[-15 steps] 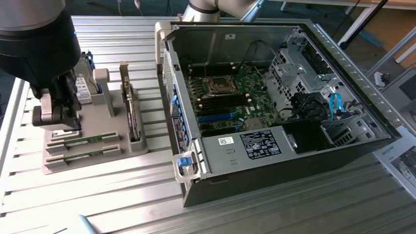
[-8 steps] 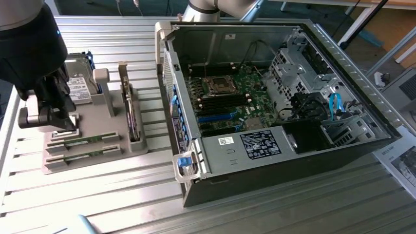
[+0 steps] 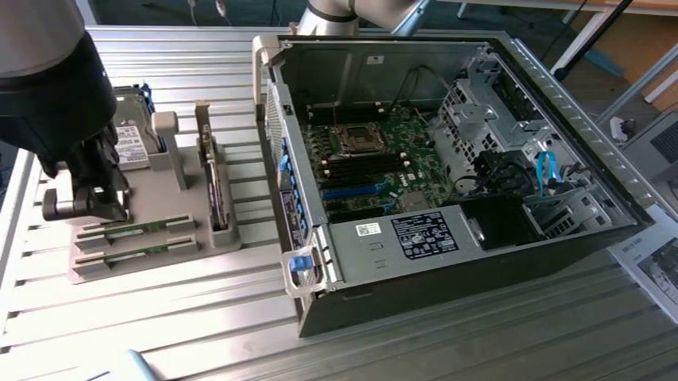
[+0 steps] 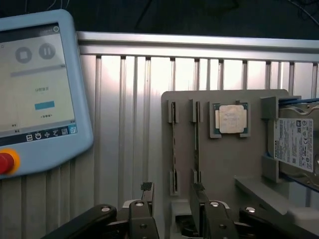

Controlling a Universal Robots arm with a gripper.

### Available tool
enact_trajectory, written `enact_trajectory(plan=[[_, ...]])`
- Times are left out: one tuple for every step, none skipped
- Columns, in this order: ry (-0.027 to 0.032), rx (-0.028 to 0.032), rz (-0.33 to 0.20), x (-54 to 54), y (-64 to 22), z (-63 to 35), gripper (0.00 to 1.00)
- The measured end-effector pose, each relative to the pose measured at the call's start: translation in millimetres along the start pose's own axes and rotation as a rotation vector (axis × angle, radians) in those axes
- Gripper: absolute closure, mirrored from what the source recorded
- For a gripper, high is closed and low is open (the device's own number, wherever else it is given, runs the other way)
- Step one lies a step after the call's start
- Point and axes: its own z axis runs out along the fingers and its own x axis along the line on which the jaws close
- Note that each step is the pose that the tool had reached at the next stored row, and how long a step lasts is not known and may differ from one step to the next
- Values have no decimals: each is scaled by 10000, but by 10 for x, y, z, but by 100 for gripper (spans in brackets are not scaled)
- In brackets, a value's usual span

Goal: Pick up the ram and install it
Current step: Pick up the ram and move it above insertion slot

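Observation:
Two ram sticks lie on edge in slots of a grey holder tray (image 3: 186, 246): one ram (image 3: 138, 232) sits just under my gripper and the other ram (image 3: 138, 254) is nearer the tray's front. In the wrist view the same two sticks appear as ram (image 4: 173, 149) and ram (image 4: 196, 142). My gripper (image 3: 104, 213) hangs over the tray's edge close above them. It is open and holds nothing; in the wrist view my gripper (image 4: 172, 188) has one stick lined up between its fingertips (image 4: 146, 186). The open computer case (image 3: 593, 238) shows the motherboard (image 3: 371, 159).
On the tray also sit a silver processor chip (image 4: 232, 119), a hard drive (image 4: 294, 144) and an upright expansion card (image 3: 217, 190). A teach pendant (image 4: 35, 99) lies on the slatted metal table (image 3: 212, 333). The case stands at the exterior view's right.

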Motion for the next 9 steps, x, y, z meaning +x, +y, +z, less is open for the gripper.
enact_trajectory(plan=[[0,0,0,1,0,37,58],[0,0,1,1,0,72,58],[0,0,1,0,1,95,58],[1,-1,2,-5,2,118,58],[1,-1,2,-10,3,135,58],[0,0,1,-13,3,156,58],[-1,0,0,-17,3,180,58],[0,0,-1,-18,3,197,58],[0,0,-1,-19,4,215,58]])
